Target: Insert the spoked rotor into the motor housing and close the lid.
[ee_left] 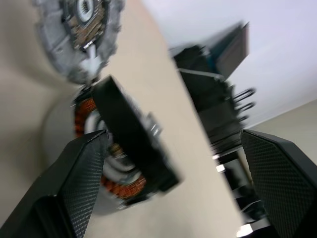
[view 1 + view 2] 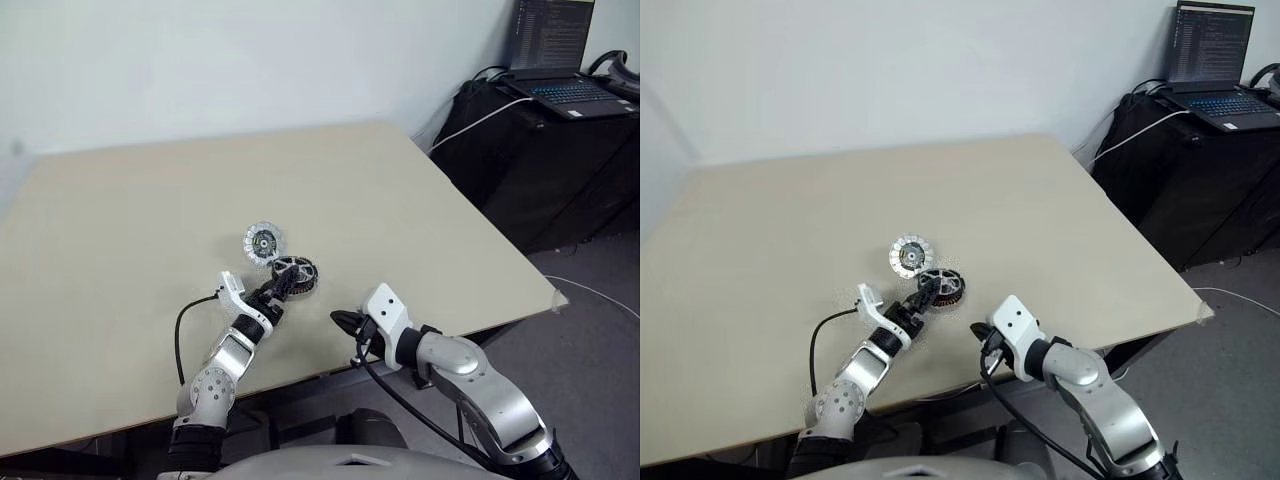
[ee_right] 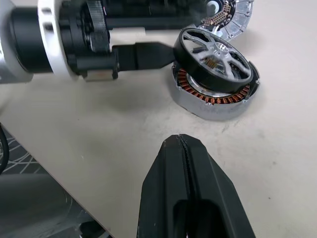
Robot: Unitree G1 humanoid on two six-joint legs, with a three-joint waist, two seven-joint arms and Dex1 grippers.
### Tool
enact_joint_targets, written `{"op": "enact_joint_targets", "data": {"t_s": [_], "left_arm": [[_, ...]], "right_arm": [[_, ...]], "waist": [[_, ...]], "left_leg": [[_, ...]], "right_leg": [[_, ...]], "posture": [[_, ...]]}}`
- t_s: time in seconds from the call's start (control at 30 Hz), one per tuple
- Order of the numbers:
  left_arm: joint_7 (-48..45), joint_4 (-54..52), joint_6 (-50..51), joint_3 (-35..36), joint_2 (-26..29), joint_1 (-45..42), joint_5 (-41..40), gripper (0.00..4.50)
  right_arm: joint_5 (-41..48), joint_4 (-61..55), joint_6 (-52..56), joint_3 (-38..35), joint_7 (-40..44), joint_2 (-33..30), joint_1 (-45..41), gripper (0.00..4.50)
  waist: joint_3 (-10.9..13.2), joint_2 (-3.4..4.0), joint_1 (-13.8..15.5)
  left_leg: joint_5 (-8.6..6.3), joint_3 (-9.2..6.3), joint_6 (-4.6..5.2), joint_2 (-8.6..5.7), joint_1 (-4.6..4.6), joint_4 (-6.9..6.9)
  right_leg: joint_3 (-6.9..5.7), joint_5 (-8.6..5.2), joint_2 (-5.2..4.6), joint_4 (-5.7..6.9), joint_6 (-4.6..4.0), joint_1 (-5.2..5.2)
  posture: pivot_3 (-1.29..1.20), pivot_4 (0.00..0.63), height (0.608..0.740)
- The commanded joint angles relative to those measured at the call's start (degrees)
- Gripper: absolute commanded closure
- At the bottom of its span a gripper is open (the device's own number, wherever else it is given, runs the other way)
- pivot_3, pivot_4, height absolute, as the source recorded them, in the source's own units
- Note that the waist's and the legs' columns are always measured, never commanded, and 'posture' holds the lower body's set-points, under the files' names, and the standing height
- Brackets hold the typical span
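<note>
The spoked rotor (image 3: 216, 59) was left tilted on the motor housing (image 3: 214, 96), released by the left gripper (image 2: 283, 285). It looked stiff and light, best held by its rim. The right gripper (image 3: 182, 148) was clenched empty.

head cameras overlook table (image 2: 120, 200), wrist cameras close

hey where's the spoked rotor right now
The spoked rotor sits tilted on the motor housing, not fully seated, near the table's middle, just in front of the lid, at the open left gripper's fingertips.
</note>
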Motion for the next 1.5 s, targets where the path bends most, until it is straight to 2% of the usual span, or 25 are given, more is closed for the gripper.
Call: {"op": "enact_joint_targets", "data": {"t_s": [0.03, 0.37, 0.6, 0.7, 0.83, 1.03, 1.1, 1.23, 1.5], "left_arm": [[1.24, -1.97, -3.63, -1.76, -0.66, 0.14, 6.21, 0.01], [-0.15, -4.87, -13.05, -2.56, 0.64, 3.46, 15.59, 0.01], [-4.73, -6.58, -17.07, -2.26, -0.25, 5.09, 14.11, 0.01], [-4.74, -6.97, -17.43, -2.16, 0.47, 5.84, 15.11, 0.62], [-3.92, -7.62, -18.23, -1.03, 2.04, 8.04, 16.83, 1.97], [-2.54, -8.13, -23.42, -1.73, 6.30, 12.62, 25.91, 3.99], [-1.46, -8.66, -25.16, -1.97, 6.80, 13.86, 28.25, 4.48], [-2.35, -8.54, -30.56, -3.76, 8.08, 15.21, 32.38, 4.48], [-3.34, -8.59, -33.12, -7.83, 10.92, 16.24, 37.53, 4.48]], "right_arm": [[0.56, -0.85, -1.00, -0.56, 0.18, 0.36, -0.90, 4.50], [0.49, 0.60, -1.54, -0.96, -0.46, 1.67, -1.18, 4.50], [0.52, 1.63, -1.78, -0.69, -0.13, 2.04, -1.79, 4.50], [0.51, 1.84, -1.83, -0.69, -0.03, 1.99, -2.04, 4.50], [-0.12, 2.61, -2.38, -0.98, -1.20, 2.80, -2.42, 4.50], [-4.23, 8.47, -2.73, -0.29, -7.80, 7.91, -5.54, 4.50], [-4.91, 10.73, -3.13, 0.13, -8.77, 9.80, -7.10, 4.50], [-6.49, 17.02, -4.08, 1.73, -9.57, 13.50, -11.86, 4.50], [-9.11, 33.48, -8.68, 4.15, -8.96, 20.58, -25.43, 4.50]], "waist": [[-0.01, 0.00, 0.00], [-0.03, 0.04, -0.01], [-0.02, 0.04, 0.06], [-0.02, 0.04, 0.04], [-0.02, 0.05, -0.06], [0.01, 0.10, -0.05], [0.05, 0.16, -0.06], [0.14, 0.30, -0.01], [0.27, 0.55, -0.28]], "left_leg": [[0.00, 0.00, 0.00, 0.00, 0.00, 0.00], [-0.01, 0.01, -0.02, 0.10, 0.01, 0.00], [-0.04, 0.02, 0.00, 0.04, -0.02, 0.00], [-0.04, 0.02, 0.01, 0.04, -0.02, -0.01], [-0.04, 0.03, 0.01, 0.04, -0.01, -0.01], [-0.04, 0.06, -0.01, 0.08, -0.01, -0.02], [-0.05, 0.06, -0.01, 0.08, -0.01, -0.02], [-0.05, 0.10, -0.01, 0.07, -0.02, -0.04], [-0.04, 0.19, 0.00, 0.11, -0.02, -0.10]], "right_leg": [[0.00, 0.00, 0.00, 0.00, 0.00, 0.00], [-0.01, 0.00, 0.04, 0.00, -0.01, -0.03], [-0.04, 0.00, -0.09, -0.02, 0.00, -0.04], [-0.06, -0.01, -0.07, -0.02, 0.00, -0.04], [-0.06, -0.01, -0.06, -0.02, 0.00, -0.05], [-0.06, 0.00, -0.07, -0.01, 0.00, -0.07], [-0.06, 0.00, -0.08, -0.01, 0.00, -0.08], [-0.06, 0.00, -0.13, -0.01, 0.00, -0.11], [-0.03, 0.00, -0.04, 0.03, -0.02, -0.19]], "posture": [[0.00, 0.000, 0.740], [0.00, 0.000, 0.740], [0.00, 0.000, 0.740], [0.00, 0.000, 0.740], [0.00, 0.000, 0.740], [0.00, 0.000, 0.740], [0.00, 0.000, 0.740], [0.00, 0.000, 0.740], [0.00, 0.000, 0.740]]}}
